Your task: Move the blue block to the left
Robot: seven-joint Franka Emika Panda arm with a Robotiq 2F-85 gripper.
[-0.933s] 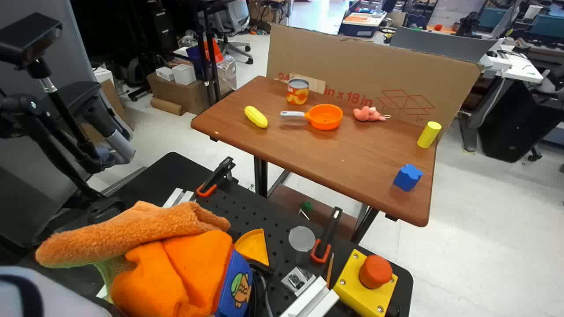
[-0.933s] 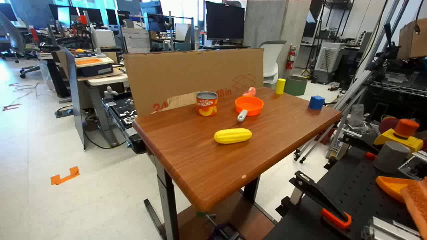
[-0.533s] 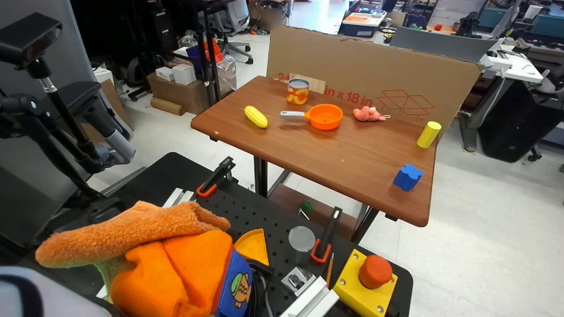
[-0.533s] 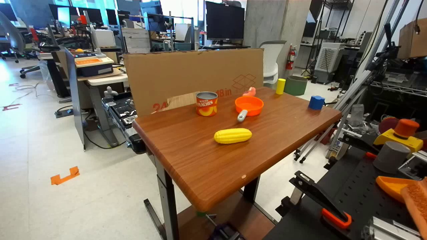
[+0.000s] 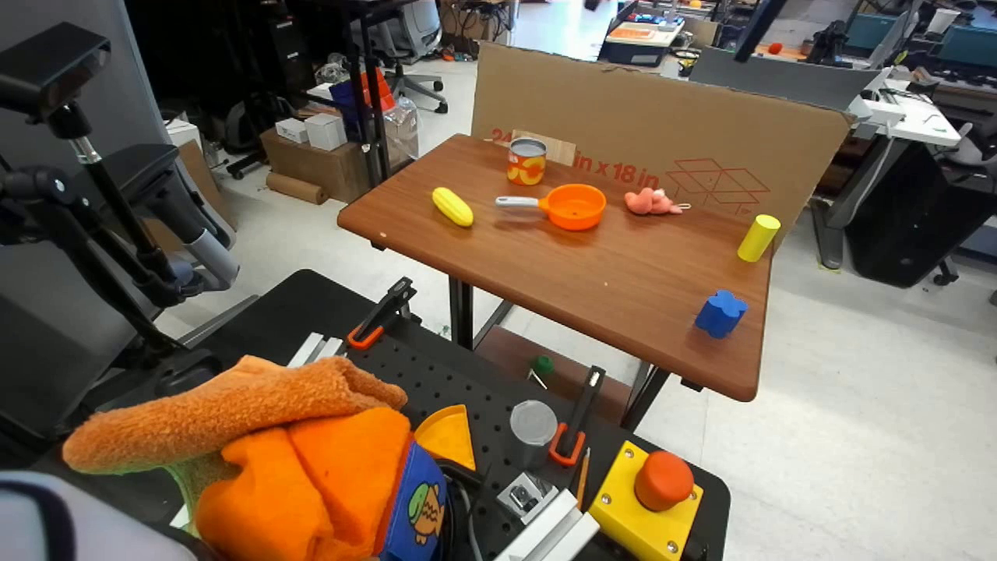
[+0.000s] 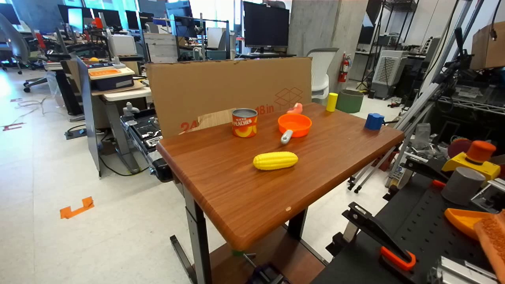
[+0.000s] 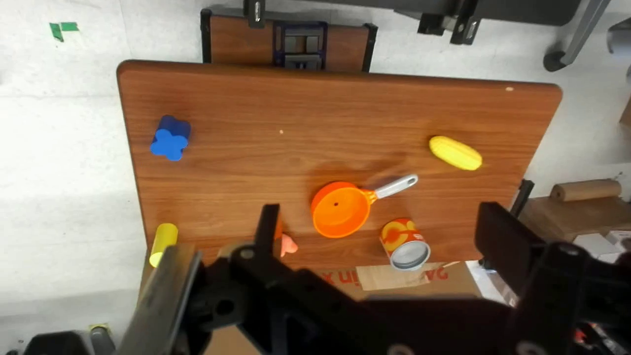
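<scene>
The blue block (image 5: 721,314) is a small, flower-shaped bright-blue piece. It stands near a corner of the brown table (image 5: 623,288), at the right end in both exterior views, and also shows there in an exterior view (image 6: 374,121). In the wrist view the blue block (image 7: 170,138) is at the upper left, away from the fingers. My gripper (image 7: 382,217) is open, its black fingers wide apart with nothing held, high above the table. Dark shapes at the top edge of an exterior view look like parts of the gripper (image 5: 759,31).
The yellow cylinder (image 5: 758,238) stands behind the blue block. The orange pan (image 5: 576,207), peach can (image 5: 527,161), yellow corn (image 5: 452,207) and a pink toy (image 5: 651,202) are on the table. A cardboard panel (image 5: 639,117) stands along the back edge.
Dark shapes, seemingly of the gripper, have come into the top of an exterior view. The blue block and the other things on the table have not moved.
</scene>
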